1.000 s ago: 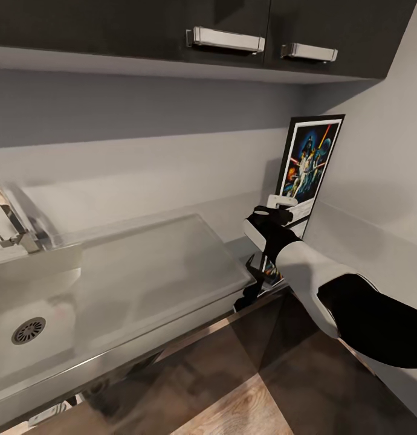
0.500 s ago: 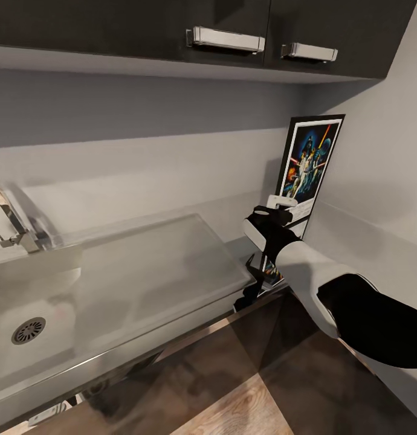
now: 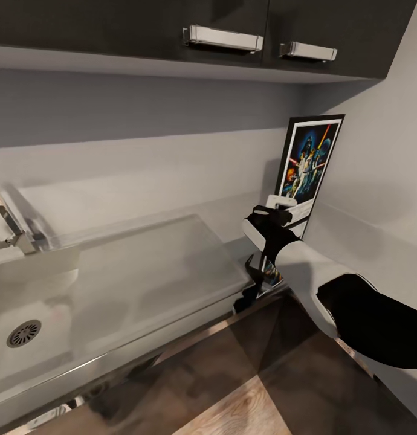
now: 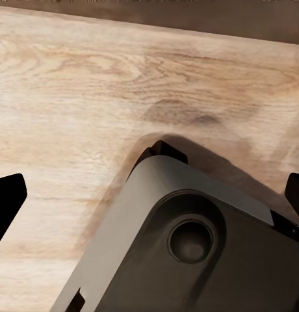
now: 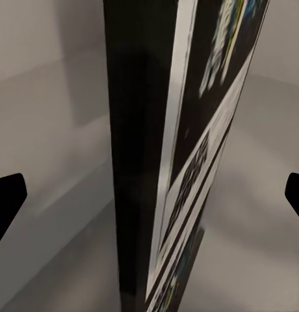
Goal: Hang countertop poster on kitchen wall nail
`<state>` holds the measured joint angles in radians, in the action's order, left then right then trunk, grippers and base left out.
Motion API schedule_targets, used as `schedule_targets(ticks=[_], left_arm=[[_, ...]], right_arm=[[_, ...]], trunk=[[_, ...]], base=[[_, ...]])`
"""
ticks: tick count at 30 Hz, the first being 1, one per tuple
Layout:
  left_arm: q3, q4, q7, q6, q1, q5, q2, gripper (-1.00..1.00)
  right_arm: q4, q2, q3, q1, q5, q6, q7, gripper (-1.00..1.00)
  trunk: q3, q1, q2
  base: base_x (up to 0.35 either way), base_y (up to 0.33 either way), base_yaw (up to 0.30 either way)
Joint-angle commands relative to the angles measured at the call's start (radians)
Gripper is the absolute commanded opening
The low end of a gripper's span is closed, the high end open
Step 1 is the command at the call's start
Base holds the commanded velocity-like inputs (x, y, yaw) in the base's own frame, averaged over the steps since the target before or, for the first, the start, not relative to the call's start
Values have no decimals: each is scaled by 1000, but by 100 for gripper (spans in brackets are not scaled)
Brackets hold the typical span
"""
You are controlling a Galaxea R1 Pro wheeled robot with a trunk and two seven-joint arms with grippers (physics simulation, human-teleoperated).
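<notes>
The upright rectangular black-framed film poster, with a white inner border and colourful figures on dark blue, stands on the smooth light-grey kitchen countertop in the corner where the back wall meets the side wall. It stands nearly vertical, tilted slightly; whether it touches the wall behind cannot be told. The steel sink lies just to the left of it, its right edge a short way from the poster's base. Dark wall cabinets hang above.

The right gripper is level with the poster's lower part, at the edge facing the sink. In the right wrist view the poster is seen edge-on between the two dark fingertips, which sit far apart at either margin. The jaws are spread wide and hold nothing; no contact with the frame is visible.

The left gripper points down at the light-wood plank floor above a part of the robot's grey base. Its fingertips are likewise wide apart and empty.

Handling assessment:
- The poster appears to be a thin, rigid panel, probably light.
- The frame faces look smooth, so slip under a weak pinch is probable.
- Standing on its bottom edge, it is likely to tip or slide if pushed before the jaws close.

Recommended hold: pinch across the thickness, front face to back face, on the side edge now between the fingers. A hold nearer mid-height would probably limit swinging during the lift. No wall nail can be made out.
</notes>
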<state>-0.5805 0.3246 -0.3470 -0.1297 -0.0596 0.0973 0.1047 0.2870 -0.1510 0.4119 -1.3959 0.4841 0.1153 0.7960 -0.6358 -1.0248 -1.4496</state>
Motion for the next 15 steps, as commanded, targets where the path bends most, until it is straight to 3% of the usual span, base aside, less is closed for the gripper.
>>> schedule_targets(ticks=[1,15], left_arm=[[-2,1,-7,2,0,10,0,100],[-2,1,-7,2,0,10,0,100]], right_arm=[[1,1,8,-1,4,10,6,100],[0,1,8,0,4,5,6,100]], trunk=[[-1,0,0],[-1,0,0]], base=[[116,-92,0],[21,-17,0]])
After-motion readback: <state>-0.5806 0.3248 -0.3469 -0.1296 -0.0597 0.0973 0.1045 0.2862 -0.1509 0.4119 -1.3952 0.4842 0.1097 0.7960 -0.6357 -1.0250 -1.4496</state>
